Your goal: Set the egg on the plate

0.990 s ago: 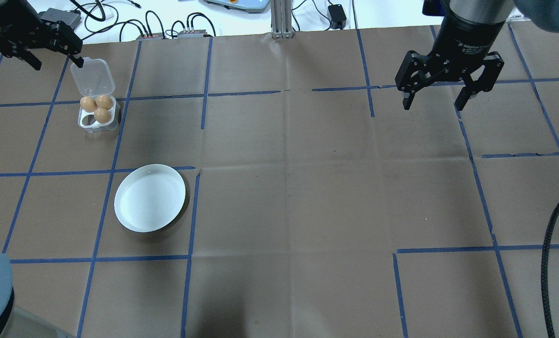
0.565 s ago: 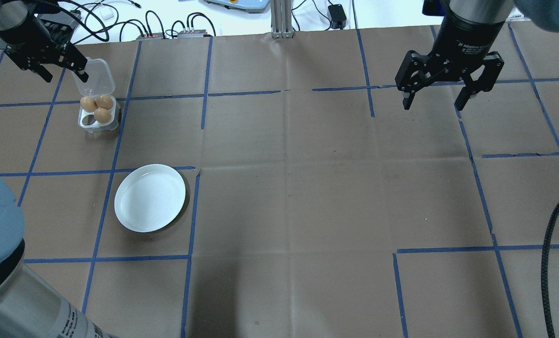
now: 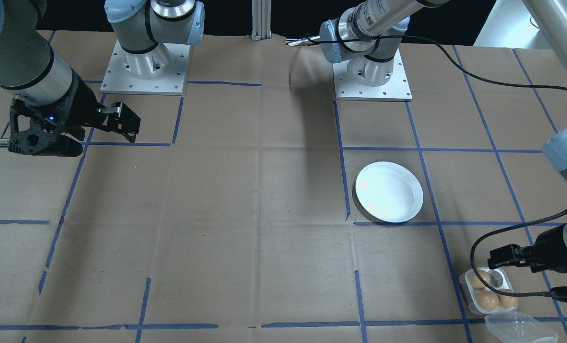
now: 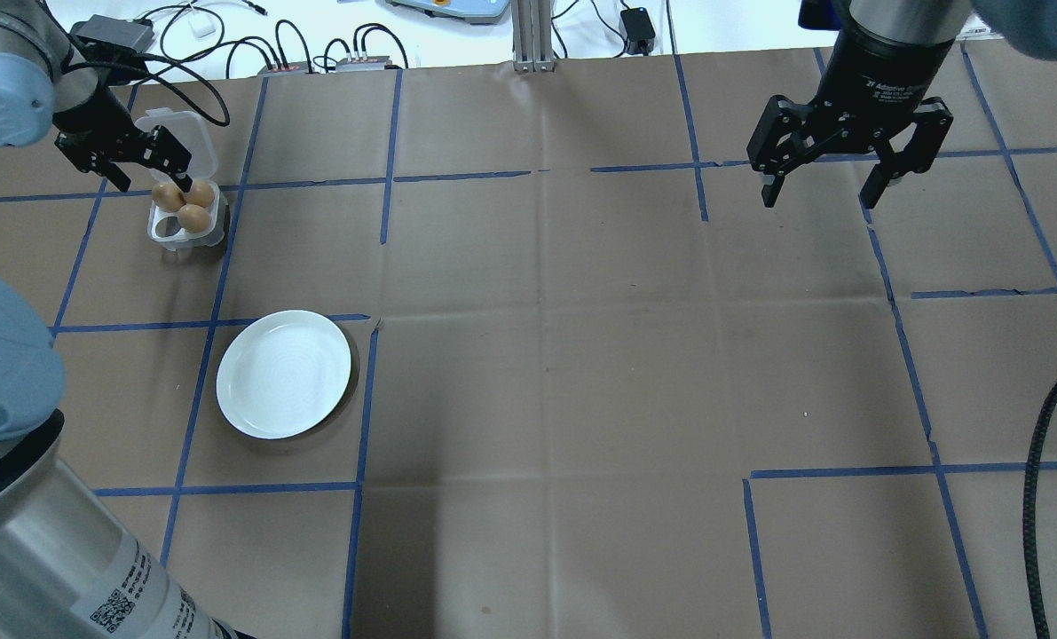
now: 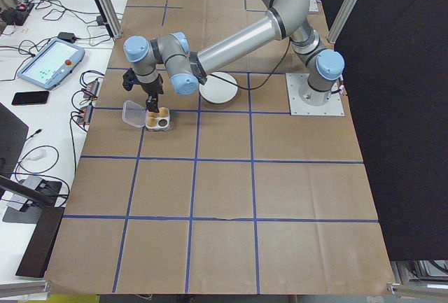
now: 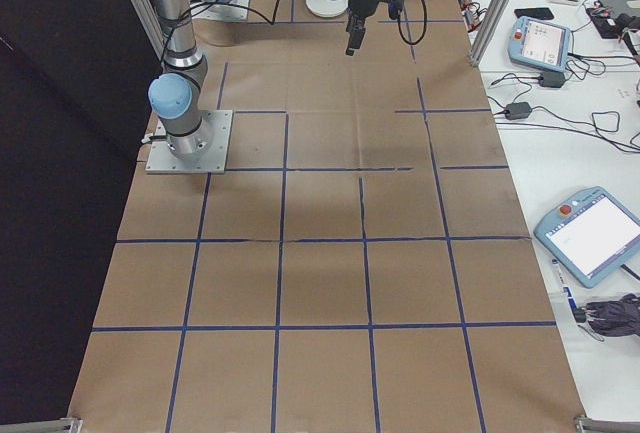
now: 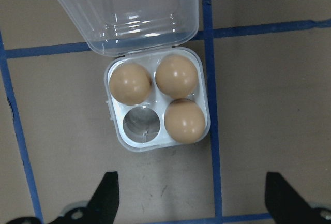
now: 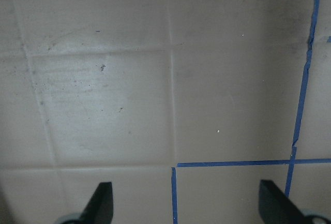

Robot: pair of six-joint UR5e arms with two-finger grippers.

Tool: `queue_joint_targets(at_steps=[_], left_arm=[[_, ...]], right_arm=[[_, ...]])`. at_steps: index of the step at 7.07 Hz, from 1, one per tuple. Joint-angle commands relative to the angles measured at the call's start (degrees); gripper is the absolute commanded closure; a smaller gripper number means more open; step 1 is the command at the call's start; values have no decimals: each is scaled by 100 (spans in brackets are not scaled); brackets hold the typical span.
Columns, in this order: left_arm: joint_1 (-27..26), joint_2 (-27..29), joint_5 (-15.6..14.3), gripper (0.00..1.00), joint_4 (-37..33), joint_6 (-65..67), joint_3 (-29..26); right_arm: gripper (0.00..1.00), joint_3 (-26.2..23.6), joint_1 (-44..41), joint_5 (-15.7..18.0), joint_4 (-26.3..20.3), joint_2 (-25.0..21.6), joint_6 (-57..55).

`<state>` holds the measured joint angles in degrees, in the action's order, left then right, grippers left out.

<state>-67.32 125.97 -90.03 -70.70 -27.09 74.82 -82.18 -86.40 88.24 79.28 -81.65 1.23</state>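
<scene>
Three brown eggs (image 7: 177, 76) sit in a square white four-cup tray (image 7: 118, 137) whose clear lid (image 7: 126, 12) lies folded back; the fourth cup (image 7: 141, 126) is empty. The tray (image 4: 161, 232) stands at the far left of the table. My left gripper (image 4: 153, 180) hangs open just above the tray and holds nothing; its fingertips (image 7: 106, 193) show at the lower edge of the left wrist view. The round white plate (image 4: 284, 373) lies empty, nearer to me than the tray. My right gripper (image 4: 819, 200) is open over bare table at the far right.
Brown paper with a blue tape grid (image 4: 386, 177) covers the table. Cables and small boxes (image 4: 315, 53) line the far edge. A black cable (image 4: 1038, 497) runs along the right side. Both arm bases (image 3: 143, 66) stand at the near edge.
My left gripper has come down and towards the tray, from beside the lid to just over the eggs. The right arm, the plate and the tray have not moved.
</scene>
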Motion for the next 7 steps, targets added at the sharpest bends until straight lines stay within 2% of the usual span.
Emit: queue_joint_targets(at_steps=[1,4,7], left_arm=[[0,50,-40,1,731,-25,558],[0,217,-32,2,864,1,419],[-26,244,-32,16,874,211,436]], right_arm=[[0,0,0,0,0,0,0],[0,0,0,0,0,0,0],[0,0,0,0,0,0,0]])
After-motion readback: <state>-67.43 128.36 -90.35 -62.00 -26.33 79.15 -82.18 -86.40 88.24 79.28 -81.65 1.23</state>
